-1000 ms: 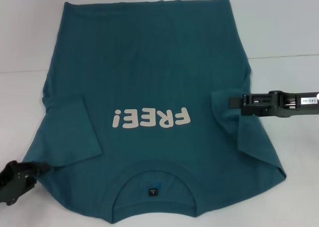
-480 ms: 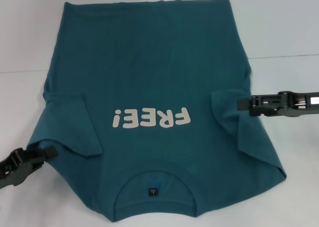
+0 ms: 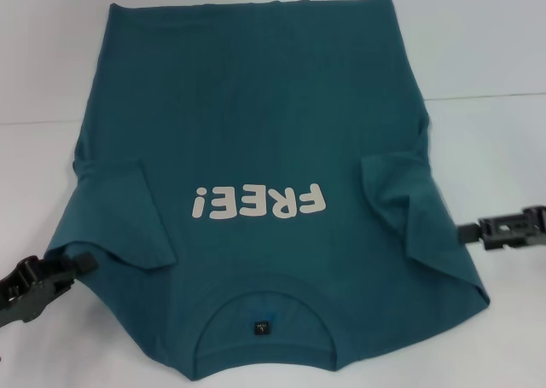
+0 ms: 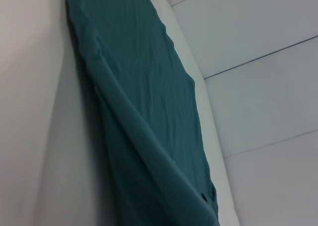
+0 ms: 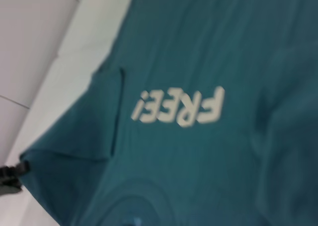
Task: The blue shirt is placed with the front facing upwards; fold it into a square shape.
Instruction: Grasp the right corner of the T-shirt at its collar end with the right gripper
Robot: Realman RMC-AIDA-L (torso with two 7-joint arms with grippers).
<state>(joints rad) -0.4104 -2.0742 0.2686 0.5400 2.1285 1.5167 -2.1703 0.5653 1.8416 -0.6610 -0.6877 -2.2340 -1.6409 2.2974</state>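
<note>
Blue shirt (image 3: 256, 124) front up on white desk (image 3: 495, 55), both sleeves folded inward, left gripper (image 3: 81, 262) at the near left sleeve edge, right gripper (image 3: 467, 232) just beside the right edge, left fingers closed, state of the right fingers cannot be told.

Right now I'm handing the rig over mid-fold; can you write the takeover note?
Left gripper: at the shirt's left shoulder edge, touching the fabric.
Right gripper: beside the right sleeve edge, off the cloth.
Blue shirt: flat on the white table, front up, collar nearest the robot.
Done: both sleeves folded inward onto the body.
Left: fold the body into a square.
</note>
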